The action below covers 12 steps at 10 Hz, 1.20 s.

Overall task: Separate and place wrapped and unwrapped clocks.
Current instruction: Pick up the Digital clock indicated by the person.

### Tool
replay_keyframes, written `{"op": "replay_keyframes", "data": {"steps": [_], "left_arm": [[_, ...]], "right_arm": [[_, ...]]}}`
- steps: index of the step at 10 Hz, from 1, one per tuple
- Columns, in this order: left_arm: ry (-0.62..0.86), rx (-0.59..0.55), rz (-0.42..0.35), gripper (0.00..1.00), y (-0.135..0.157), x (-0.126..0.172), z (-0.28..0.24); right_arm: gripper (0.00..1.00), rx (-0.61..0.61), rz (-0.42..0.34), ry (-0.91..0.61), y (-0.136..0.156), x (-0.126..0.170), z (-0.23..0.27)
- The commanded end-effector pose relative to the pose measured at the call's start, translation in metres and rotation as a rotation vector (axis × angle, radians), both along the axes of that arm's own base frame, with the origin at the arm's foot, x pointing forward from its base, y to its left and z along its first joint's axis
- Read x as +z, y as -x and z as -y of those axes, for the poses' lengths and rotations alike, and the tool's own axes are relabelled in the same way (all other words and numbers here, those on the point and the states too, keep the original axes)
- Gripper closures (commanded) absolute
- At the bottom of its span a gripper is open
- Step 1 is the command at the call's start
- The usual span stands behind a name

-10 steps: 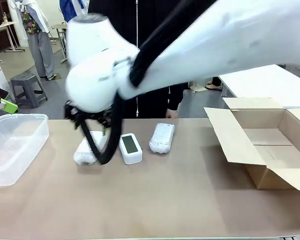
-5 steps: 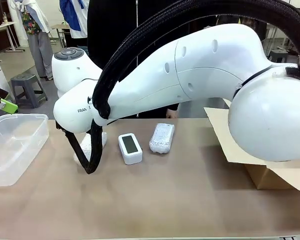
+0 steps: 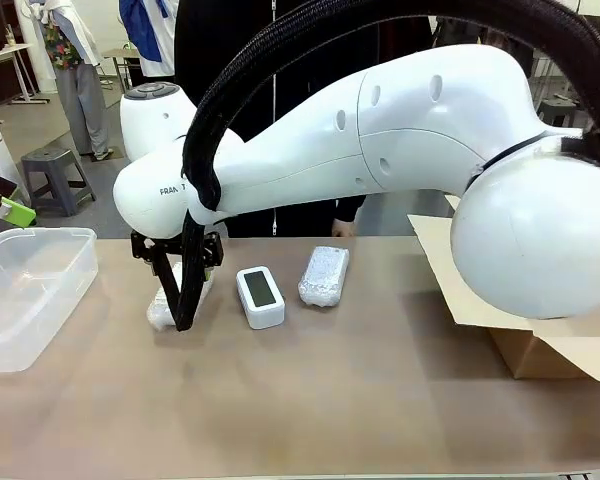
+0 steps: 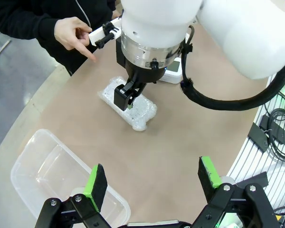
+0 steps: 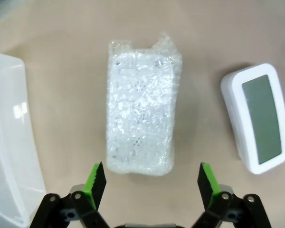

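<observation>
Three clocks lie in a row on the brown table. The left wrapped clock (image 3: pixel 163 306) (image 5: pixel 141 126) (image 4: pixel 133 105) is an oblong bubble-wrap bundle. The bare white clock (image 3: pixel 260 296) (image 5: pixel 256 123) with a dark screen lies in the middle. The second wrapped clock (image 3: pixel 324 275) lies to its right. My right gripper (image 3: pixel 180 282) (image 5: pixel 151 185) (image 4: pixel 128 95) hangs open just above the left bundle, its fingers astride the bundle's near end and apart from it. My left gripper (image 4: pixel 152 183) stands open and empty over the plastic bin.
A clear plastic bin (image 3: pixel 30 290) (image 4: pixel 61 175) (image 5: pixel 7 133) sits at the table's left end. An open cardboard box (image 3: pixel 540 300) sits at the right end. A person's hand (image 4: pixel 73 33) points down near the left bundle. My right arm's big white links (image 3: pixel 400 130) span the table.
My right arm has swung across the view and its gripper has come down over the left bundle. The clocks have not moved.
</observation>
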<state>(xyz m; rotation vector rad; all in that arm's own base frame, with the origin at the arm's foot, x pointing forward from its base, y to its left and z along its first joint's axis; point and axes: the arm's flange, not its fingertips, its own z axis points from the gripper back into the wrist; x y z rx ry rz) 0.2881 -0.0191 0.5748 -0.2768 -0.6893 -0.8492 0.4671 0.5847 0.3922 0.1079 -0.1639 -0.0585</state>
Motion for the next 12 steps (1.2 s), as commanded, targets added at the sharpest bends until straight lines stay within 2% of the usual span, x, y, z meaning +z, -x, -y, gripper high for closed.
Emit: {"op": "replay_keyframes", "data": {"steps": [1,5,12], "left_arm": [[0.013,-0.007,0.002,0.0,0.0,-0.001,-0.001],[0.013,-0.007,0.002,0.0,0.0,-0.001,-0.001],[0.013,-0.007,0.002,0.0,0.0,-0.001,-0.001]], "right_arm": [[0.0,0.017,-0.031,0.021,-0.017,-0.006,-0.01],[0.0,0.04,-0.044,0.023,-0.028,-0.028,-0.016],[0.0,-0.023,-0.06,0.022,-0.045,-0.035,-0.03]]}}
